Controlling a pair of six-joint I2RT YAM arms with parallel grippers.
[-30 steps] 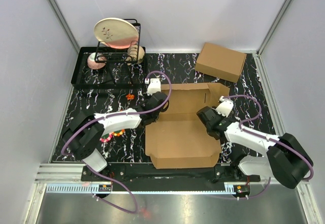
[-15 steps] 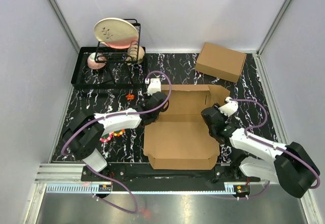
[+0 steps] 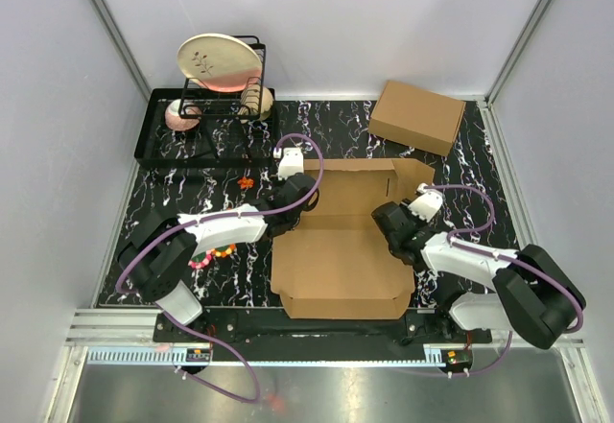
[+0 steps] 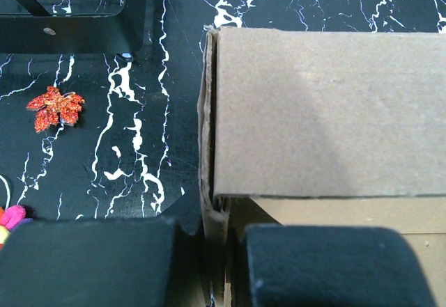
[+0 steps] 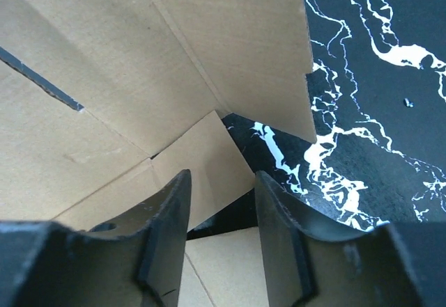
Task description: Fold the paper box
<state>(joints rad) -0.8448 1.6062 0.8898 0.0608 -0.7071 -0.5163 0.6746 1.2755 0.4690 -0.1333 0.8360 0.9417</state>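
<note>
While the left gripper (image 4: pixel 211 234) clamps tight on a side wall of the paper box (image 4: pixel 320 112), the right gripper (image 5: pixel 221 189) hovers half-spread at a corner flap; gripping nothing.

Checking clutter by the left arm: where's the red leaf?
Top view: the red leaf lies on the table left of the paper box, just on the near side of the black tray.

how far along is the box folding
Partly done: the paper box has its left wall raised. In hand: the left gripper pinches that wall while the right gripper, open, is at the right side flap. Left: the right side and closing up.
</note>
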